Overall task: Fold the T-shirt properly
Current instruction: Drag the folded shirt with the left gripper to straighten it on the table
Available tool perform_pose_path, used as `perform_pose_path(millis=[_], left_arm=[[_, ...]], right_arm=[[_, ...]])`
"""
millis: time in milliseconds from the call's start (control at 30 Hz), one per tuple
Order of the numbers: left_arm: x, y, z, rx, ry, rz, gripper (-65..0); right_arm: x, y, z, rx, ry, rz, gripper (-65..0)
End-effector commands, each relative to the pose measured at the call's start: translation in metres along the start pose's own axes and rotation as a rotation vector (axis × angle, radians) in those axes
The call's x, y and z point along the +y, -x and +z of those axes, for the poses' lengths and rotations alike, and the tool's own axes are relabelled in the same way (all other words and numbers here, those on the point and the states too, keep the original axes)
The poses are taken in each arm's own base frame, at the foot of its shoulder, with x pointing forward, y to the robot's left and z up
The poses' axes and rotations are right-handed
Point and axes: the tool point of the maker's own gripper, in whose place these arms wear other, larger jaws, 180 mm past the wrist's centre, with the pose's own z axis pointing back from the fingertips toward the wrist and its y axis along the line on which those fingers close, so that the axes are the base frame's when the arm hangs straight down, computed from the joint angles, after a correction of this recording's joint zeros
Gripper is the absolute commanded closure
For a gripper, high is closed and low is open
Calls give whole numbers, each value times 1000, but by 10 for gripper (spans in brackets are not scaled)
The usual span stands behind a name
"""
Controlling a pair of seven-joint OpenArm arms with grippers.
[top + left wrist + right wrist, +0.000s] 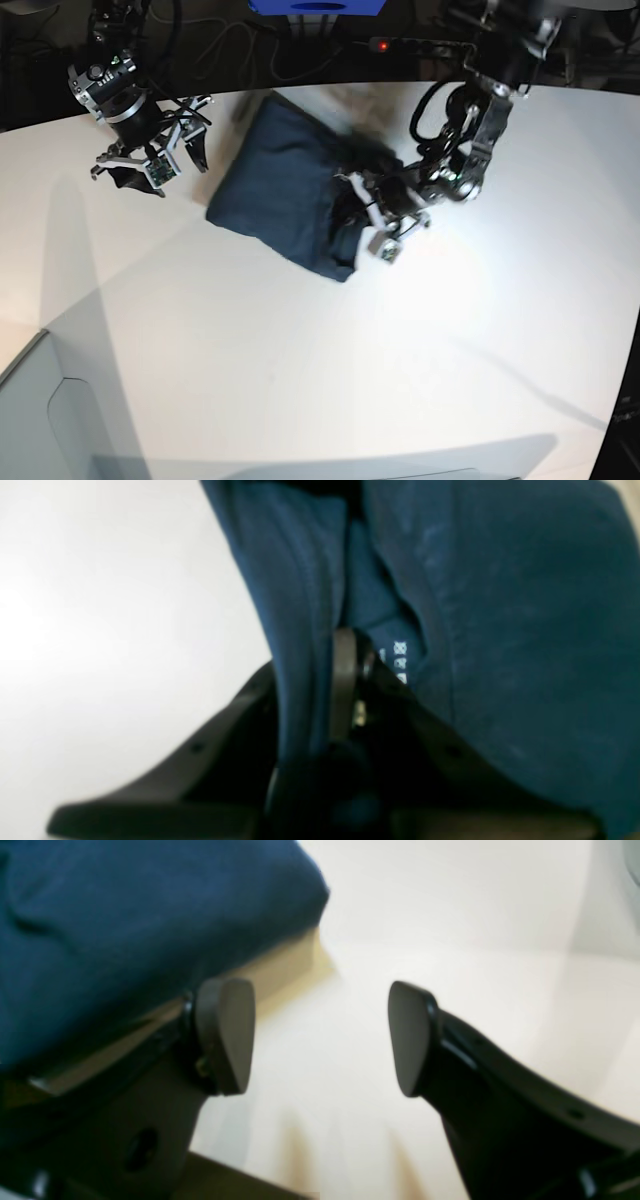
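**T-shirt, navy, partly bunched: left claw gripping at the neck**

Item: the T-shirt (285, 185), dark navy cotton, is lying on the white tabletop (300, 380) toward its far middle, as a rumpled heap and not yet a tidy fold. Its long axis is running diagonally, from far-left toward the near-right edge, where the cloth is gathering into a thicker bunch.

Label: the small white printed label (400, 661) is showing inside the neck, right beside the gripping pads.

Left claw (350, 680): it is sitting at the bunched right-hand end of the garment, jaws drawn together and clamping a fold of the navy cloth. This arm is the nearer one, already in contact.

Right claw (320, 1037): it is hovering off the shirt's far-left side, apart from the cloth, jaws standing wide with nothing between them. From it the shirt is lying toward the middle of the tabletop.

Judgement: the coming move is probably turning on the left claw carrying its pinched edge along or across that diagonal.
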Motion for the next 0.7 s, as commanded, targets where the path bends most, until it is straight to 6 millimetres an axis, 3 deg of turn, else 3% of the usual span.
perform_pose_path(millis=[0, 167, 433, 667], left_arm=[[-4, -2, -6, 61, 9, -84, 0], [-18, -26, -31, 158, 51, -374, 0], [-68, -55, -55, 233, 177, -734, -15], [-64, -83, -60, 187, 69, -926, -322]], right_arm=[[-7, -9, 4, -39, 24, -5, -392], [-26, 5, 13, -9, 101, -60, -392], [-36, 17, 20, 15, 154, -116, -393], [-36, 17, 20, 16, 154, -116, -393]])
